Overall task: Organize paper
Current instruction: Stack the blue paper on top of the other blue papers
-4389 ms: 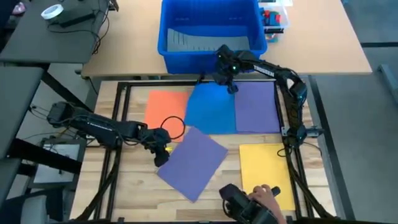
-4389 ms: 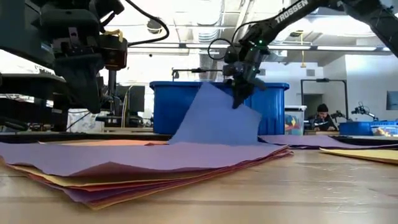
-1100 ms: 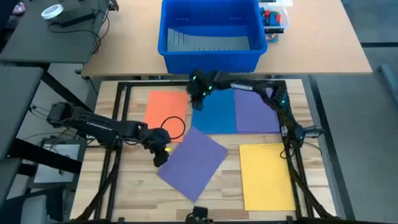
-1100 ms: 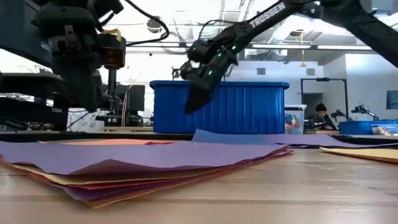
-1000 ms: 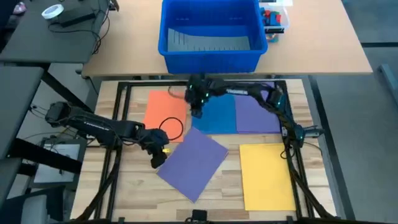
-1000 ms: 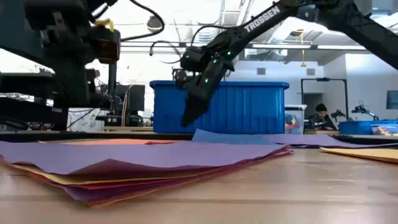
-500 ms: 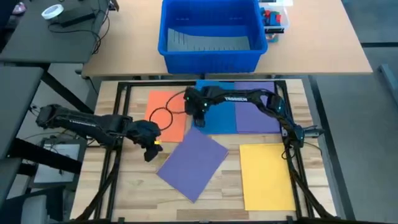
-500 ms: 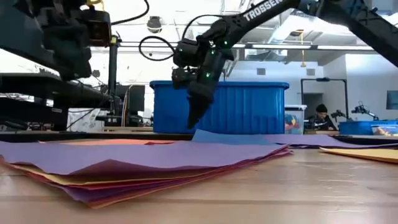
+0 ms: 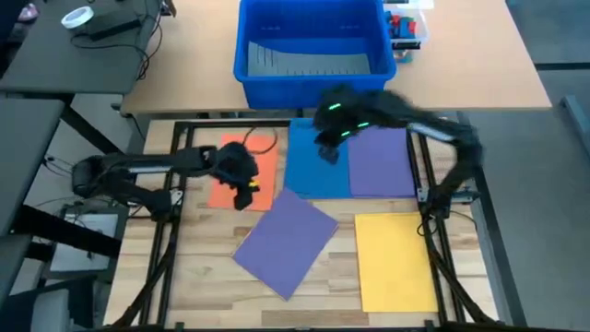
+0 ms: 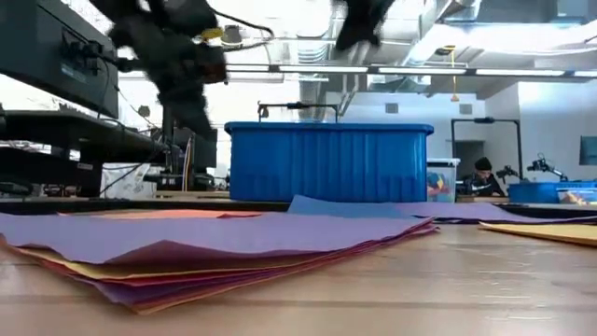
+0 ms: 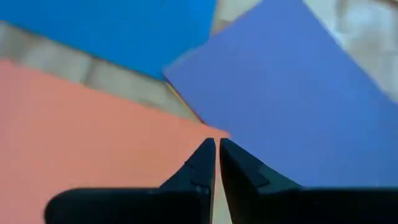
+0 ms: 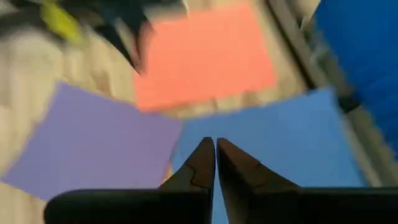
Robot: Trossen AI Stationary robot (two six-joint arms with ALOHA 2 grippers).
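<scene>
Coloured sheets of paper lie flat on the wooden table. An orange sheet point(image 9: 226, 180) is at the far left, a blue sheet point(image 9: 318, 171) beside it, and a purple sheet point(image 9: 380, 161) to the right of that. A yellow sheet point(image 9: 396, 258) lies near right. A skewed stack topped by a purple sheet point(image 9: 284, 242) sits in the middle, several colours showing at its edges point(image 10: 215, 275). My left gripper point(image 9: 243, 195) hovers shut over the orange sheet's near right corner point(image 11: 186, 134). My right gripper point(image 9: 327, 152) is shut, raised above the blue sheet point(image 12: 280, 143).
A big blue plastic bin point(image 9: 313, 46) stands on the table beyond the far edge, and it fills the background of the low view point(image 10: 331, 163). Black frame rails point(image 9: 433, 198) run along the table's sides. Bare wood lies at the near left point(image 9: 198, 277).
My right gripper has swung from the blue sheet's left edge up and toward the far right, leaving the low view's middle. My left gripper has gone from beside the purple stack toward the far edge, over the orange sheet. The sheets lie as before.
</scene>
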